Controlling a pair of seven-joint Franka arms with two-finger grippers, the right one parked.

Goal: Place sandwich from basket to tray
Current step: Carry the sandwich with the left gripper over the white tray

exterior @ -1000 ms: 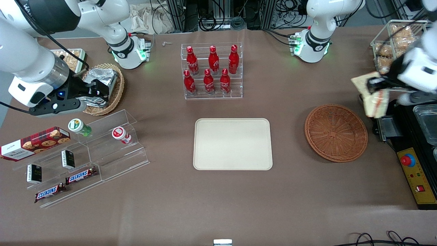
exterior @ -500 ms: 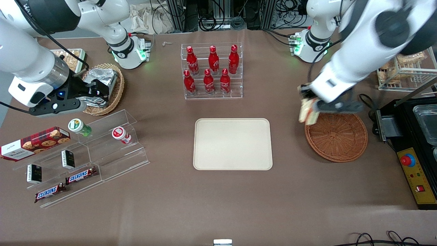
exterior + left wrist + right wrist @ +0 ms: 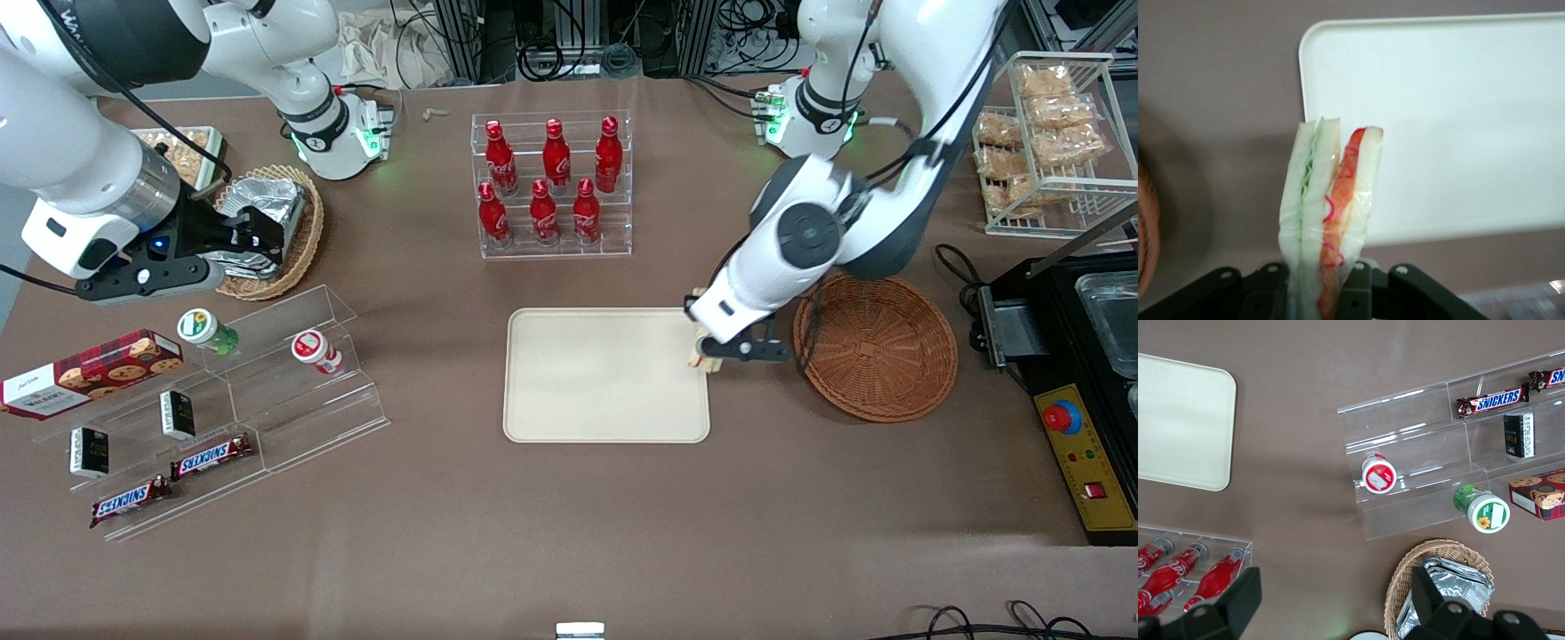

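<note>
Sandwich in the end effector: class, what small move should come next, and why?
Probably carry it a little farther over the tray, then lower. The end effector, shut on the sandwich, hangs above the tray's edge nearest the basket, so a release here might drop it on the rim.

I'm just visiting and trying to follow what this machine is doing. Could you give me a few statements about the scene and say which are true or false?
1. The hand grips the sandwich. True.
2. The sandwich lies flat on the tray. False: it is held on edge above the tray's rim nearest the basket.
3. The basket has nothing in it. True.
4. The tray holds a bottle. False: it is bare; the bottles stand in a clear rack.
5. The hand hangs over the basket's middle. False: it is at the tray's edge.
</note>
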